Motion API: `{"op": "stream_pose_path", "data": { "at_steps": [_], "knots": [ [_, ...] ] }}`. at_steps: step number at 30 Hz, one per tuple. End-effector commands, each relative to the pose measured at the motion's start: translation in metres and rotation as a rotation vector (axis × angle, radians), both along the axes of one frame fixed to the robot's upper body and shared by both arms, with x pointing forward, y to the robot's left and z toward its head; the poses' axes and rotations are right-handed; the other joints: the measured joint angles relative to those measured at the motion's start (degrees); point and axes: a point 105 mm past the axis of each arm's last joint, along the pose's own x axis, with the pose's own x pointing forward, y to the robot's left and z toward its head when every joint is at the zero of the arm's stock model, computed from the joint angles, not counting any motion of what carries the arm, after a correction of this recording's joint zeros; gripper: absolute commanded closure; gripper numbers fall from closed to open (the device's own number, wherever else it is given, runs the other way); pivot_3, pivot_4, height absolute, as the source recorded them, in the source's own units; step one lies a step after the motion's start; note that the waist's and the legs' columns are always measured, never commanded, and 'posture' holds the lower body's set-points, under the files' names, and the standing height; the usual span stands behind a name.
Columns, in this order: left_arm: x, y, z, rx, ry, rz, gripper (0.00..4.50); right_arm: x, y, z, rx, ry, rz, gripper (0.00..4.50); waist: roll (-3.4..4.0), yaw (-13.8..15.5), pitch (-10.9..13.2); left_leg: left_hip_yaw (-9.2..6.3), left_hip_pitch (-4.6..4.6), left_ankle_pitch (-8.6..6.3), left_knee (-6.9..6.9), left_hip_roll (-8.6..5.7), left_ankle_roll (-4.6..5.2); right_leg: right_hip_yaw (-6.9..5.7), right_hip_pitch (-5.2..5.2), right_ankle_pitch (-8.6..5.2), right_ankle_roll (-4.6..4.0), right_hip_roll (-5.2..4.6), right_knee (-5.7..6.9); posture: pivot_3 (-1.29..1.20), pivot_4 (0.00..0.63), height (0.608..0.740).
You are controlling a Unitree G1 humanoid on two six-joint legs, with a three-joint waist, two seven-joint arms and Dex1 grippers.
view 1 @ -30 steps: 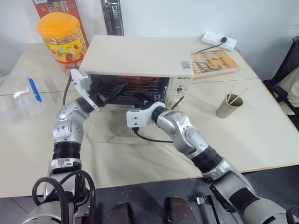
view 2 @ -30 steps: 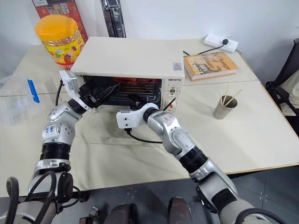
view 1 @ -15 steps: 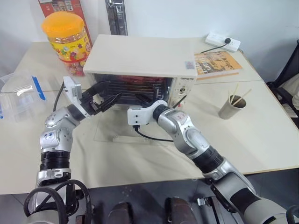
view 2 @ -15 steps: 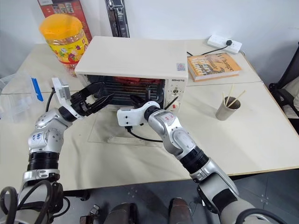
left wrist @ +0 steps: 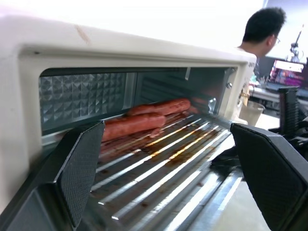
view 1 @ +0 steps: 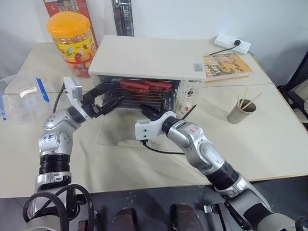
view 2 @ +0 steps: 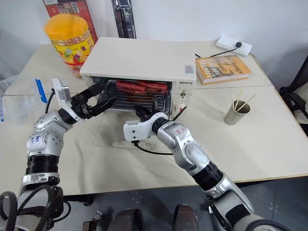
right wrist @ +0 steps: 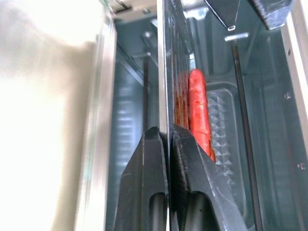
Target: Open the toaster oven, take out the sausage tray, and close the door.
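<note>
Right claw point(right wrist: 167, 139) pinched shut on tray point(left wrist: 159, 178) front lip; left claw point(view 1: 107, 96) spread wide, empty. Thin, stiff, greasy metal; sausages point(view 1: 144, 85) likely to roll. Best kept level.

Cream tables point(view 1: 269, 130) pushed together stand against a plain white wall point(view 1: 192, 17).

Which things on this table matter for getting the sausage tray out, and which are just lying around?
Job:
toaster oven
sausage tray
open door

Lying about:
orange-lidded jar
book
cup of sticks
clear plastic box
power strip
</note>
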Motion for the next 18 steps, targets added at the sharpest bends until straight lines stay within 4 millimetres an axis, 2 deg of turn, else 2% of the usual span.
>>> {"op": "stream_pose_path", "data": {
  "at_steps": [1, 5, 10, 14, 18],
  "knots": [
    [0.001, 0.017, 0.018, -0.007, -0.053, 0.06, 0.0, -0.017, 0.001, 0.012, 0.004, -0.042, 0.055, 4.45, 0.0, 0.0, 0.0, 0.0, 0.0, 0.0, 0.02, 0.0, 0.0, 0.0, 0.0, 0.0, 0.0, 0.0, 0.0, 0.0, 0.15, 0.74],
    [-0.002, 0.017, 0.015, 0.004, -0.033, 0.039, 0.0, -0.025, -0.001, 0.007, -0.01, -0.036, 0.073, 4.45, 0.0, 0.1, 0.0, 0.01, 0.0, 0.0, 0.02, 0.0, 0.0, 0.01, 0.0, 0.0, 0.0, 0.0, 0.0, 0.0, 0.15, 0.74],
    [-0.019, 0.019, 0.005, 0.041, 0.03, -0.022, 0.0, -0.04, -0.009, 0.0, -0.03, -0.02, 0.095, 4.45, 0.0, 0.1, 0.0, 0.01, 0.01, -0.01, -0.09, 0.0, 0.0, 0.0, -0.02, 0.0, 0.0, 0.0, -0.03, 0.0, 0.15, 0.74],
    [-0.032, 0.023, 0.002, 0.059, 0.082, -0.059, 0.0, -0.046, -0.011, 0.0, -0.034, -0.019, 0.115, 4.45, -0.02, 0.3, 0.0, -0.01, -0.03, -0.01, -0.06, 0.0, 0.01, -0.02, -0.02, 0.0, 0.0, 0.0, -0.06, 0.0, 0.15, 0.74],
    [-0.036, 0.03, 0.001, 0.071, 0.111, -0.041, 0.0, -0.052, -0.011, 0.001, -0.027, -0.019, 0.153, 4.45, -0.02, 0.8, 0.0, 0.0, -0.02, -0.01, 0.01, 0.0, 0.0, 0.0, -0.01, 0.0, 0.0, 0.0, -0.05, 0.0, 0.15, 0.74]
  ]
}}
